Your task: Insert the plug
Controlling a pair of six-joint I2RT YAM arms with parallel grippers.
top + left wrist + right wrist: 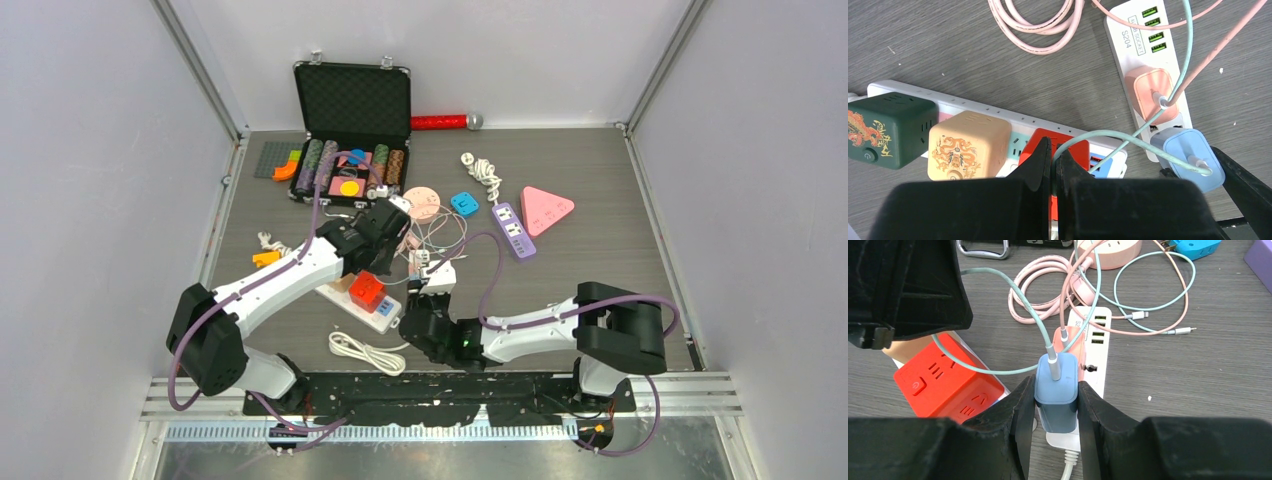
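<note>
A light-blue charger plug (1056,385) with a teal cable (998,277) is held just above the near end of a white power strip (1095,347), right beside a pink charger (1062,336). Its prongs are hidden. My right gripper (1055,390) is shut on the blue plug, one finger on each side. In the left wrist view the plug (1188,155) is over the strip's (1133,40) end. My left gripper (1053,157) is shut on the teal cable (1098,134), above a red cube socket (1073,147). In the top view both grippers (395,225) (432,300) meet mid-table.
A long white strip (973,107) carries green (890,127), tan (968,145) and red cubes. Pink cables (1038,285) coil behind. A purple strip (513,230), pink triangle (545,208), open black case (352,130) and white coiled cord (365,352) lie around.
</note>
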